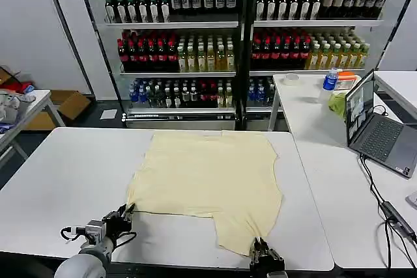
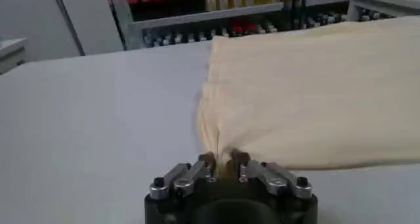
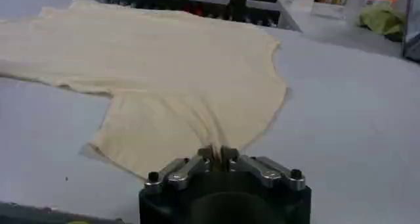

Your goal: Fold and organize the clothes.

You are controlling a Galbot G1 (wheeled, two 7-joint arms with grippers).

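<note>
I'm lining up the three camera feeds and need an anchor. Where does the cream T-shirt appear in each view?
Head view: the T-shirt lies spread on the white table, centre, its near edge pinched by the left gripper and right gripper.
Left wrist view: the T-shirt spreads away from the fingertips.
Right wrist view: the T-shirt stretches beyond the fingertips.
Shared landmark: the bottle shelves behind the table.

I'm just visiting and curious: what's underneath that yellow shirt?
The shirt lies spread on the white table, which shows on either side of it. Whatever the cloth covers is hidden. The left claw and right claw each pinch its near edge.
</note>
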